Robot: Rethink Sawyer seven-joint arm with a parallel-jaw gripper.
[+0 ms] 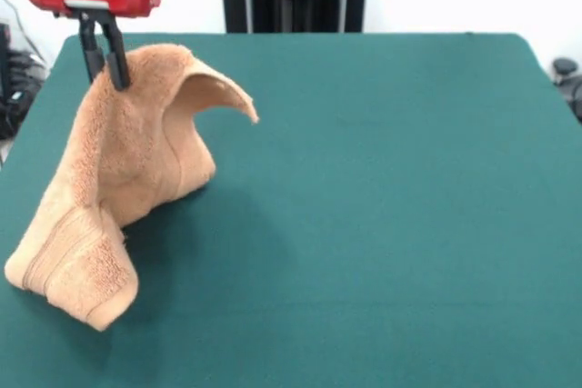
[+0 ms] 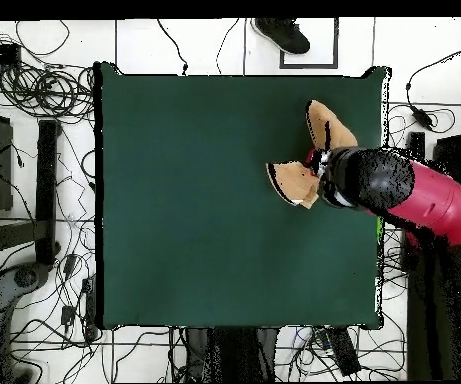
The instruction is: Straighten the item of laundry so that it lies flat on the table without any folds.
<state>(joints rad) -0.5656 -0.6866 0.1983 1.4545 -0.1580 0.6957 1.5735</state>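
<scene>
The orange-tan towel hangs lifted at the left of the front view, its top edge pinched up high and its lower end draped onto the green table. A loose corner flaps out to the right at the top. A banded end rests folded near the front left. My gripper comes down from the red arm and is shut on the towel's upper edge. In the overhead view the towel shows in two patches beside the arm, near the table's right side.
Cables and dark equipment lie on the floor around the table in the overhead view. A shoe shows beyond the top edge. The table's left edge in the front view runs close to the towel.
</scene>
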